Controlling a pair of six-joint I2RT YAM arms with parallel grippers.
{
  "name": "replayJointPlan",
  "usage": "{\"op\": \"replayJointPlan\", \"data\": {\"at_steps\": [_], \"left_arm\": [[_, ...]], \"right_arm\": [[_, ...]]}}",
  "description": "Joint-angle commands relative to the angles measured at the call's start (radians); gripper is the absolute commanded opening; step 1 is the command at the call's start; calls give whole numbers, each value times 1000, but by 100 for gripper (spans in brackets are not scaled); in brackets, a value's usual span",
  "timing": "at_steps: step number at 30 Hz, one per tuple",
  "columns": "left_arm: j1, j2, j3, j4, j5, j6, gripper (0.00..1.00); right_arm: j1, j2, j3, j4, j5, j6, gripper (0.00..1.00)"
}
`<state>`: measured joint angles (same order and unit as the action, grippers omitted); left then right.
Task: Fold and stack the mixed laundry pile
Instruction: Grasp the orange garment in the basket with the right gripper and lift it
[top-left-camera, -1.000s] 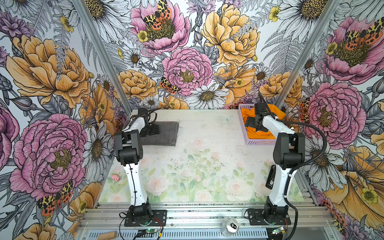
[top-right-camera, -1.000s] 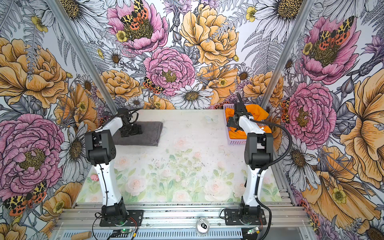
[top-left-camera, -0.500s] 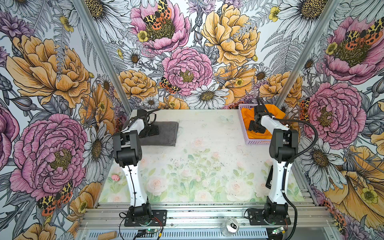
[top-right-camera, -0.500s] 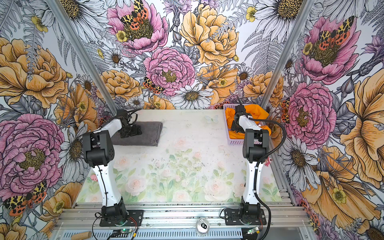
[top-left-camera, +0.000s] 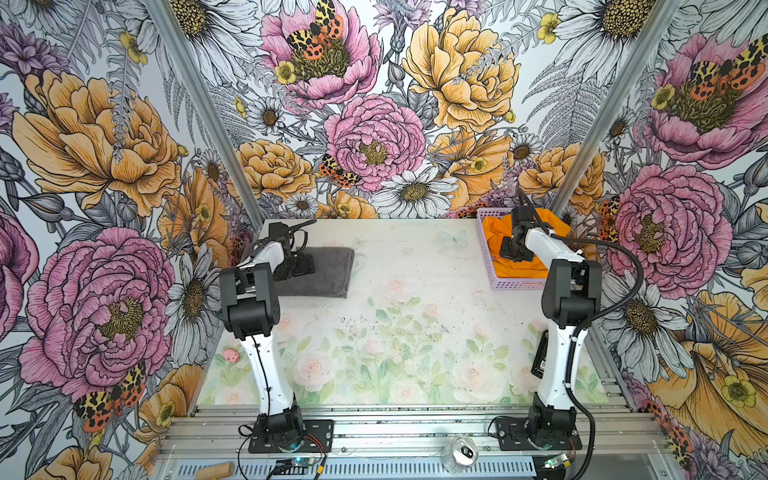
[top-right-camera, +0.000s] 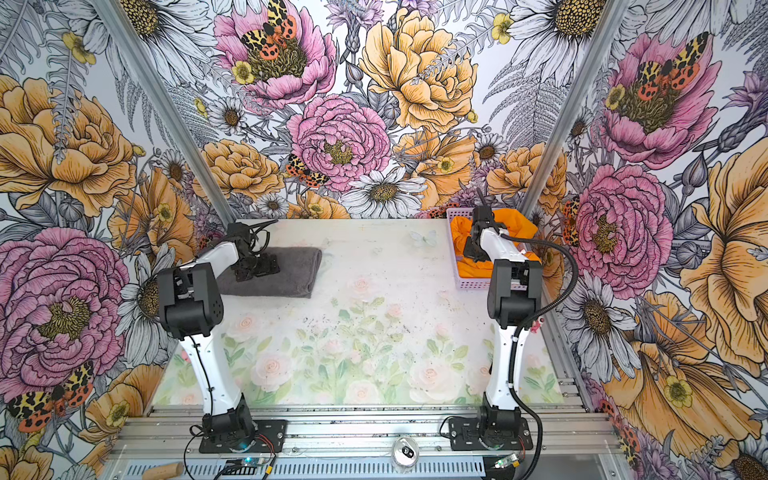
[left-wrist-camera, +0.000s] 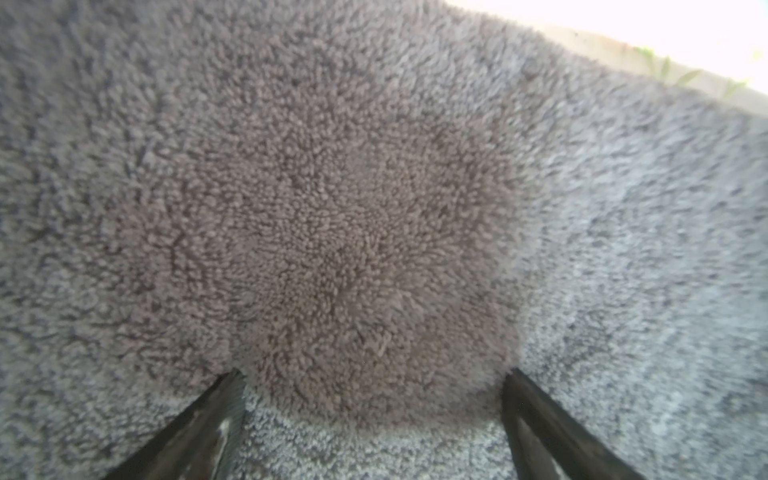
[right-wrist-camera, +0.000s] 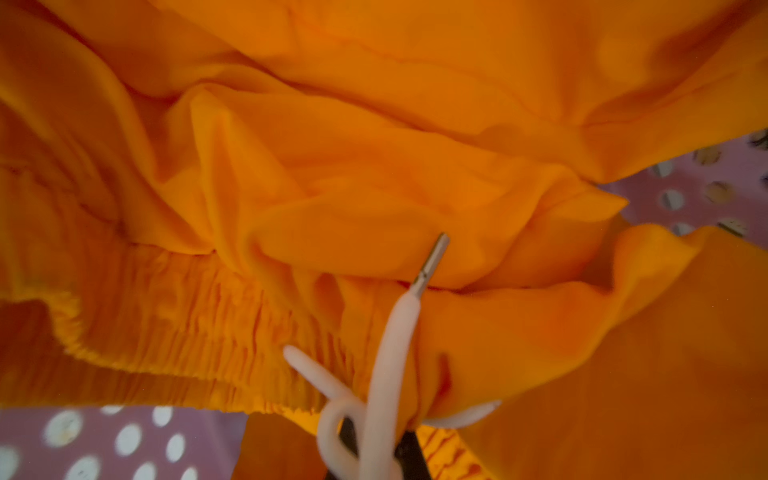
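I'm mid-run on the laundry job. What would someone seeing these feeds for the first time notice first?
The bright orange shorts, crumpled in the lavender basket at the table's far right corner, stand out first. The right gripper is closed at their waistband on the white drawstring. Next comes the dark grey towel, folded at the far left, with the left gripper open and its fingertips against the pile.

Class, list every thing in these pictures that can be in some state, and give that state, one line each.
grey towel: folded, lying flat on the table.
orange shorts: crumpled, not folded, inside the basket.
lavender basket: upright, holding the shorts.
white drawstring: loose over the waistband.
left gripper: open, fingertips on the towel.
right gripper: shut on the orange shorts at the waistband.
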<state>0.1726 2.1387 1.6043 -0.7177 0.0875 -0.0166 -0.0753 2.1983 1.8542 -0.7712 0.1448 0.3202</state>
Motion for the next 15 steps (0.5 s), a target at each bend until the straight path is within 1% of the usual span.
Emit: {"op": "replayJointPlan", "data": {"at_steps": [1, 4, 9, 15], "left_arm": [[1, -46, -49, -92, 42, -52, 99], [-31, -108, -54, -67, 67, -69, 99], [-109, -227, -66, -34, 89, -103, 99], [-214, -394, -122, 15, 99, -158, 99]], "right_arm": [[-2, -195, 14, 13, -5, -10, 0], [-2, -314, 14, 13, -28, -9, 0], [5, -503, 27, 7, -110, -7, 0], [30, -644, 119, -22, -239, -9, 0]]}}
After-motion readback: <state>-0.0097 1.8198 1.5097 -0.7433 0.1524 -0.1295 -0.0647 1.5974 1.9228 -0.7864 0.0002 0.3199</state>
